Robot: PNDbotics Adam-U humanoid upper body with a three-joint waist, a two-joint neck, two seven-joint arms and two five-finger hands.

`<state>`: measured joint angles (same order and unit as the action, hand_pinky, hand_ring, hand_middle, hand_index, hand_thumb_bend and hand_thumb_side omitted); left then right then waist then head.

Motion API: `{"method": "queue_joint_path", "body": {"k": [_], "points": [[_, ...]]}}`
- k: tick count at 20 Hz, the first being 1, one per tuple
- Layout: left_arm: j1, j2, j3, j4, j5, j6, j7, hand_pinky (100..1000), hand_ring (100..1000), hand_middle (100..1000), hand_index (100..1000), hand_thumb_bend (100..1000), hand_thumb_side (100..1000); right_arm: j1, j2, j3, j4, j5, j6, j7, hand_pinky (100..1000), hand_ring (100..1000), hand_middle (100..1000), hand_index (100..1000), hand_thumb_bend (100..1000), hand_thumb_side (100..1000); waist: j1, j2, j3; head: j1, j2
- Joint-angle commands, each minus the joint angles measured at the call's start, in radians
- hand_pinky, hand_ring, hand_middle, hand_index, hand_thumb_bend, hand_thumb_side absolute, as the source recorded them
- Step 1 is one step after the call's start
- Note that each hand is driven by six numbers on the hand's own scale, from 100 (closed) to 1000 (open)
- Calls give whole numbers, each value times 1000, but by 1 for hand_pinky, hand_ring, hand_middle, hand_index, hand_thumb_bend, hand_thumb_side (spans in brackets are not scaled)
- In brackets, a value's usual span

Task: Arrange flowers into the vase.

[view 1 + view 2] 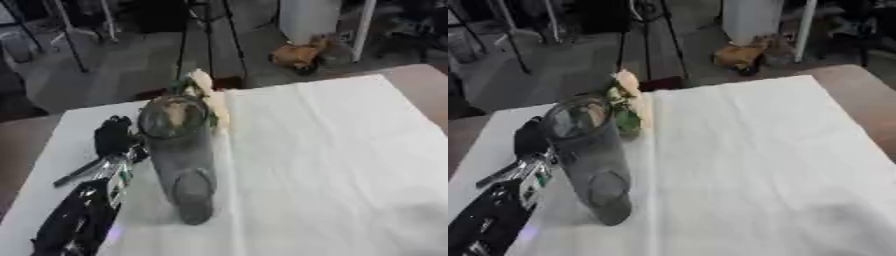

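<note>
Standing upright at the left of a worktop (350, 150) covered in white, creased cloth, a tall cylindrical vase (179, 155) of smoky, translucent glass is seen, its round mouth turned toward the camera and its base nearer. A pale cream flower (627, 82) with green leaves is seen lying just beyond the vase's rim on the far side, though whether its stem reaches inside is hard to make out. The left hand (112, 136), black with a silver wrist, is held just left of the vase, its fingers curled, and contact with the glass cannot be told; the arm is cut off at the lower left corner.
</note>
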<state>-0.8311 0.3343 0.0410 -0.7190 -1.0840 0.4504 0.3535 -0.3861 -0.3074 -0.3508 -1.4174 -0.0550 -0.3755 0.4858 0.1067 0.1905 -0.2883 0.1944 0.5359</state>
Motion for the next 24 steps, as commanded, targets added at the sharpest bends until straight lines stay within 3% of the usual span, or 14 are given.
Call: {"method": "queue_joint_path", "body": {"k": [1, 6, 9, 20, 24], "points": [[-17, 30, 1, -5, -12, -7, -20, 639, 712, 601, 726, 457, 216, -14, -32, -5, -8, -9, -3, 4, 655, 959, 391, 705, 483, 565, 8, 2, -2, -3, -11], [-13, 29, 2, -3, -19, -8, -33, 600, 689, 578, 708, 440, 185, -14, -35, -7, -4, -10, -5, 5, 655, 959, 391, 705, 483, 563, 9, 4, -4, -4, -12], [-10, 26, 2, -1, -18, -8, -39, 510, 644, 539, 685, 431, 194, -14, -33, -7, -5, -11, -5, 6, 655, 960, 391, 705, 483, 563, 9, 3, -3, -5, -12], [8, 15, 1, 28, -3, -5, -68, 422, 605, 511, 676, 397, 205, -13, -33, -9, -3, -13, -7, 10, 655, 960, 391, 705, 484, 562, 6, 5, -3, -8, -13], [14, 11, -1, 36, 3, -5, -79, 343, 517, 408, 660, 389, 241, -13, -33, -10, -2, -14, -8, 10, 655, 961, 391, 705, 484, 561, 5, 6, -1, -8, -11]]}}
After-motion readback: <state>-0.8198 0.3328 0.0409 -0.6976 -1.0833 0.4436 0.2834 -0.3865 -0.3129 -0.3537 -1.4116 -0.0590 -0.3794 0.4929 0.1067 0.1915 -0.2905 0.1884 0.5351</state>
